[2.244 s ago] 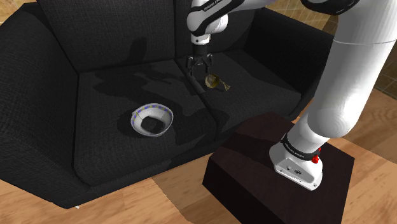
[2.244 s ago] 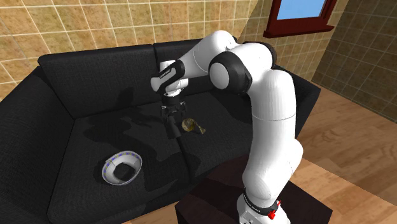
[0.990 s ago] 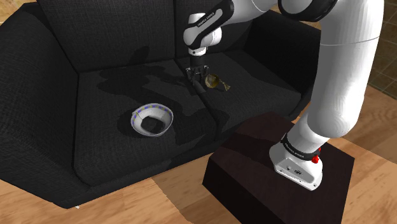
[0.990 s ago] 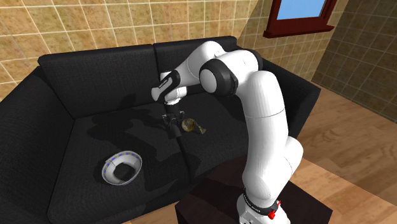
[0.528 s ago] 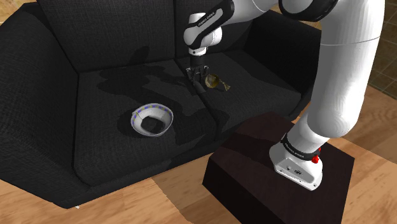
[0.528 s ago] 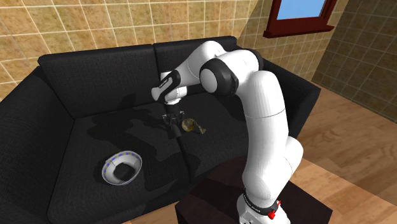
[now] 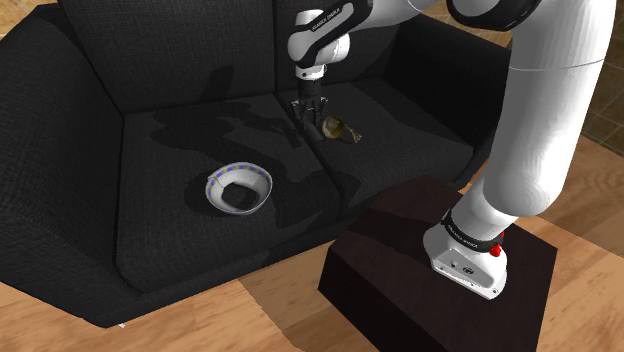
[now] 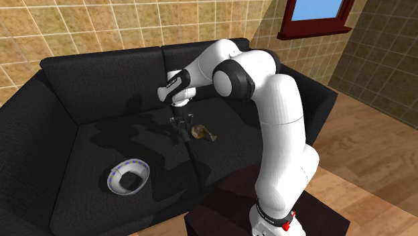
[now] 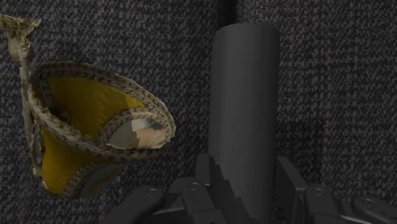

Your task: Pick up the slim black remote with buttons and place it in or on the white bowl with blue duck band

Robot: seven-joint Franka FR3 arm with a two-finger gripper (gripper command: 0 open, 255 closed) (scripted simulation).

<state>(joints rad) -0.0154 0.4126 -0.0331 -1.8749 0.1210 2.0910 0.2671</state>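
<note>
The shoulder view looks down from behind the stand [image 7: 400, 262] at the sofa [image 7: 150, 200]; the second exterior view faces that sofa from farther off. Both share the gripper [image 7: 306, 120], whose wrist view hugs the remote [image 9: 245, 108] and the sofa beneath it

My arm [image 7: 545, 130] was made of fat, rounded white links with dark joints [image 8: 231, 77] between them. Above my all-black two-finger gripper [image 7: 308, 120] sat a white wrist [image 7: 312, 50] with a dark lettered band [image 7: 330, 17]; far back, my base [image 7: 462, 258] carried a small red button [image 7: 497, 248].
</note>
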